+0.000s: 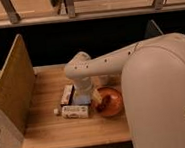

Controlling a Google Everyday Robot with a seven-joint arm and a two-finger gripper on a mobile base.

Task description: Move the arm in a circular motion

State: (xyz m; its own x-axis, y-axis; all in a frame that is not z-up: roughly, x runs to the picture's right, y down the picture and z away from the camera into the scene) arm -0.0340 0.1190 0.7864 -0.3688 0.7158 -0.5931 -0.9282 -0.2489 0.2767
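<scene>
One arm (156,76), with one gripper (83,93) (hanging low over the table's middle, among the packages). One wooden table (53,136), one upright wooden panel (12,90), one orange bowl (113,105). Two packages show clearly: a white carton (74,111) and a slim box (66,94); a third, blue one shows between them.

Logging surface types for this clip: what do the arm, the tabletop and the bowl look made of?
The arm: smooth cream-white moulded shell, likely plastic, soft sheen. The tabletop: light wood, faint grain lines, matte. The bowl: orange-brown, slightly shiny, perhaps plastic or glazed ceramic. The gripper hangs beside the bowl, over the tabletop.
</scene>
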